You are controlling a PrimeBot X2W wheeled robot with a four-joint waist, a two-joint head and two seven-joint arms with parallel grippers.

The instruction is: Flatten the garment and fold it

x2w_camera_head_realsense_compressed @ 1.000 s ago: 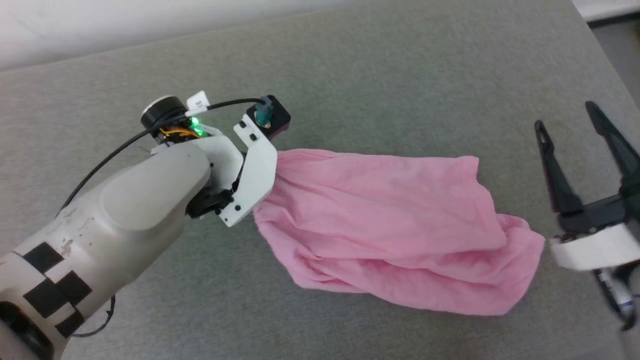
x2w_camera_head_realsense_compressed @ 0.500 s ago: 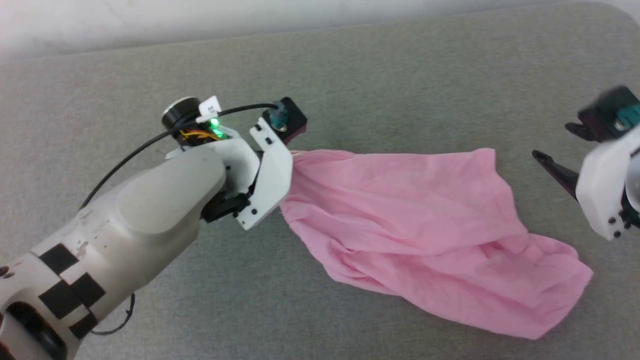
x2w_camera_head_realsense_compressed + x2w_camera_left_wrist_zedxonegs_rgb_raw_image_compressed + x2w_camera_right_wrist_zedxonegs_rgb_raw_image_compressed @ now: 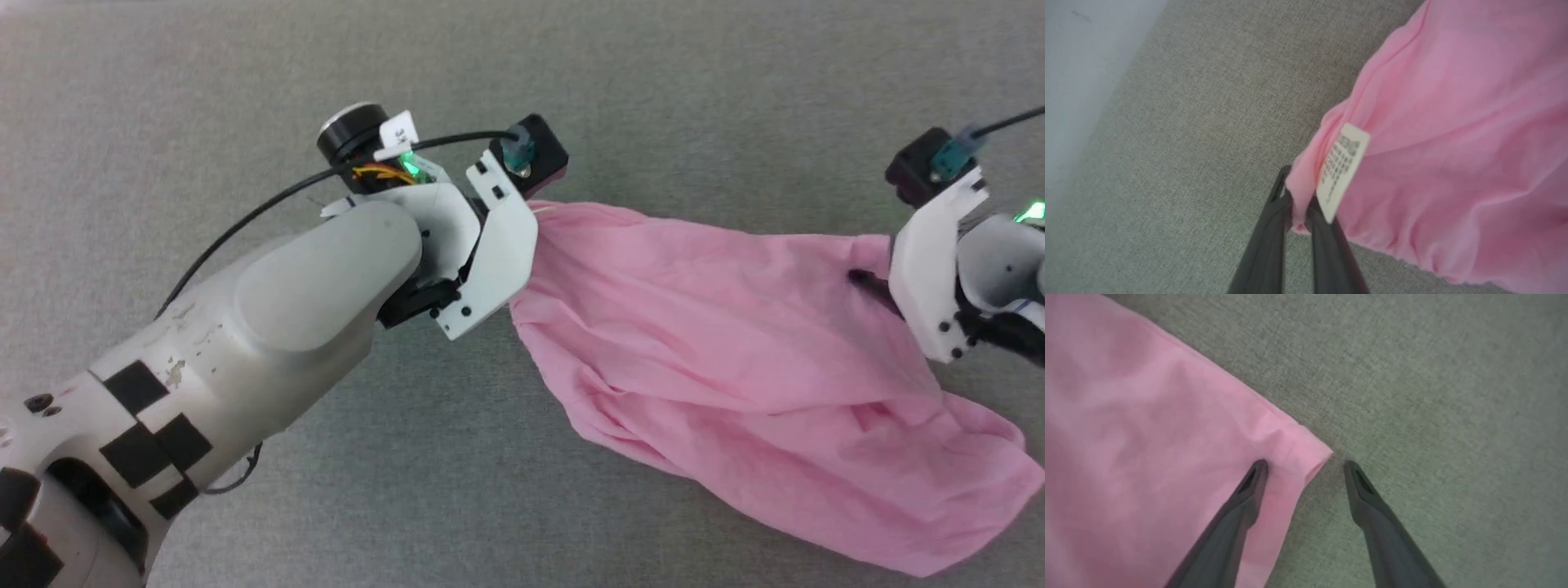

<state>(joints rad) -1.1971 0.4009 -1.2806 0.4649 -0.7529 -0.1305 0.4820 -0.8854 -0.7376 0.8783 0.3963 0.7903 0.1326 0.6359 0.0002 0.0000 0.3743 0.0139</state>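
Grey surface (image 3: 735, 82) beneath, with the rumpled pink garment (image 3: 718, 343) stretched across it. Left hand (image 3: 1298, 204) pinched tight on one gathered corner — right hand (image 3: 1304, 465) spread wide, straddling the opposite corner, gripping nothing. White tag (image 3: 1343, 171) just beside the left fingertips.

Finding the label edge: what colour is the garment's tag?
The tag is white with dark print; left wrist view.

So the left claw (image 3: 522, 233) on its pale arm has the thin light pink cloth garment (image 3: 735, 351) bunched up right at its tip, with the rest trailing away over the grey fabric tabletop (image 3: 653, 98). The right claw (image 3: 872, 284) sits at the cloth's far corner, one dark finger (image 3: 864, 280) on the pink.
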